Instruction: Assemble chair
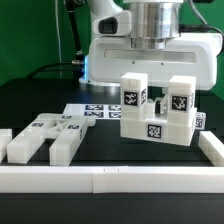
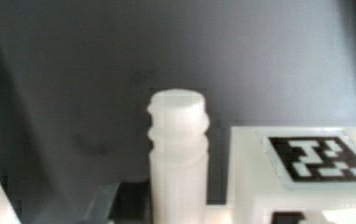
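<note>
The partly built chair (image 1: 155,112) stands mid-table: a white slab block with two tagged upright blocks on it. My gripper (image 1: 157,78) comes down from above between those uprights, its fingertips hidden behind them. In the wrist view a white ribbed round rod (image 2: 178,140) runs out from between the jaws, which press it from both sides. My gripper (image 2: 178,208) is shut on that rod. A tagged white chair piece (image 2: 313,162) lies right beside the rod. Several loose tagged bars (image 1: 42,140) lie at the exterior view's left.
The marker board (image 1: 92,111) lies flat behind the loose bars. A low white border rail (image 1: 110,180) runs along the front and turns up the exterior view's right side (image 1: 212,150). The robot's base (image 1: 105,55) stands behind the chair.
</note>
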Available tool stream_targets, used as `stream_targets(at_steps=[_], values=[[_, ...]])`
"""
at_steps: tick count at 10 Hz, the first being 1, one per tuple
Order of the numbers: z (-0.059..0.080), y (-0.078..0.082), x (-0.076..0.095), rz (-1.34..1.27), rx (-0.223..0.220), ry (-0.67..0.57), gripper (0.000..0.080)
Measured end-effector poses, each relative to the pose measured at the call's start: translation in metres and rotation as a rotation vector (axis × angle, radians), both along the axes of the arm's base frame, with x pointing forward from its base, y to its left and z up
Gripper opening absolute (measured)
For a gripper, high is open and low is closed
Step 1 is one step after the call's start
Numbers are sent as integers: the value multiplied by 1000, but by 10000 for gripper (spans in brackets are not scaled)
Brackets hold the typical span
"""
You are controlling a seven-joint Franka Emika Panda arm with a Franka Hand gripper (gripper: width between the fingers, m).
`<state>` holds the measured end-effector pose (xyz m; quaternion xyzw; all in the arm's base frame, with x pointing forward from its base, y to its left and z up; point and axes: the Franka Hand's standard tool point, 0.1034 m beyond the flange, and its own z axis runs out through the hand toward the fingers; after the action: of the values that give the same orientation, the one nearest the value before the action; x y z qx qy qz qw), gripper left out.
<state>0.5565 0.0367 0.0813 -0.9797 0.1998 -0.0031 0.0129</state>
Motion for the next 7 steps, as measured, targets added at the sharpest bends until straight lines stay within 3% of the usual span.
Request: stream_targets(at_steps=[1,2,7], values=[[-1,0,-1,-1,0,5,251],[-2,-2,-10,8,20,95,251],[10,-10,-18,31,108,471,251]])
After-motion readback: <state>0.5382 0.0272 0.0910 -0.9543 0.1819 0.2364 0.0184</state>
